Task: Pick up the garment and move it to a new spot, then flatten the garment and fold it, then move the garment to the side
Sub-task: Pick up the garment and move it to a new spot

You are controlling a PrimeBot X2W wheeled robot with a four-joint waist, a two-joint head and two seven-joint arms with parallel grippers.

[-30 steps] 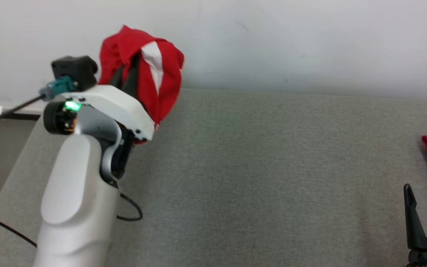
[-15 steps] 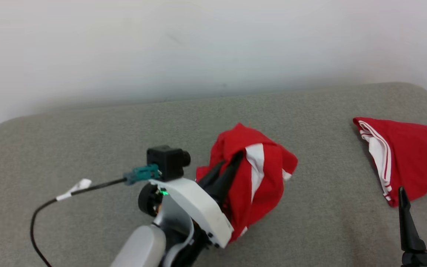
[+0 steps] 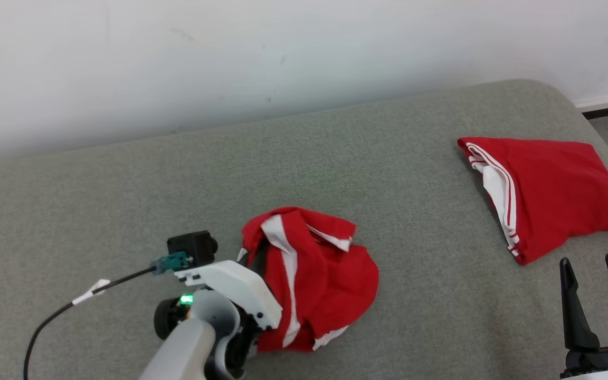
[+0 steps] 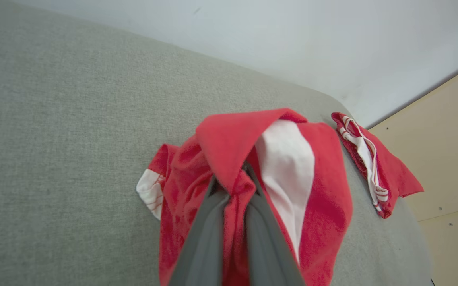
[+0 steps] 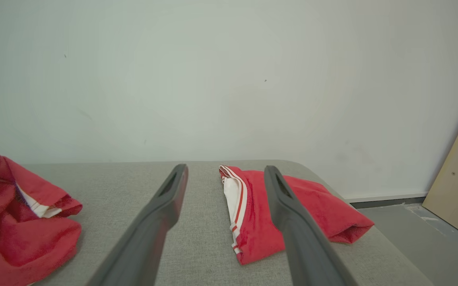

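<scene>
the garment [image 3: 314, 279] is light, limp knit cloth, so i expect it to sag and bunch wherever it is not held. it should not slide much on the rough grey cushion [image 3: 415, 158], and nothing about it is fragile. a single pinch in the middle of a heap only drags a lump about, so for flattening i judge it better to take a hem or a corner in each hand, such as the white-edged flap at its far side. it is red with broad white bands, crumpled into a mound near the front middle of the cushion, well apart from the folded cloth [image 3: 552, 190] of the same colours at the right. the left gripper [image 4: 235, 186] is clamped on a fold of the mound, with its fingers half buried in it. the right gripper [image 3: 588, 264] stands wide and holds nothing, near the folded cloth.
</scene>
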